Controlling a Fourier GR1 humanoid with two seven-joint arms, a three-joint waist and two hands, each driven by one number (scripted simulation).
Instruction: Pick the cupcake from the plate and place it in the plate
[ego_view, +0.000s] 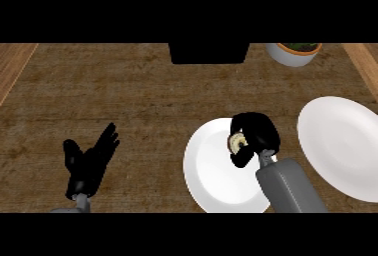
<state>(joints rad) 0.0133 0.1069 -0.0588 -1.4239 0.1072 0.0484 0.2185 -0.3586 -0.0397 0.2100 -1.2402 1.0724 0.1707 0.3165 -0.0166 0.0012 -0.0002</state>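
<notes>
Nearest the viewer, left of the near round white plate (210, 175), the black left hand (87, 162) rests open with fingers up, while the black right hand (255, 137) on its grey forearm (289, 189) reaches over that plate, fingers curled around the small pale cupcake (237, 142), which sits at or just above the plate's upper right part. The step in hand looks like the pick; next the cupcake must be lifted clear and carried right to the second round white plate (339, 145) just beside the first. Farther off stand a dark box (208, 53) and a white potted plant (294, 53).
</notes>
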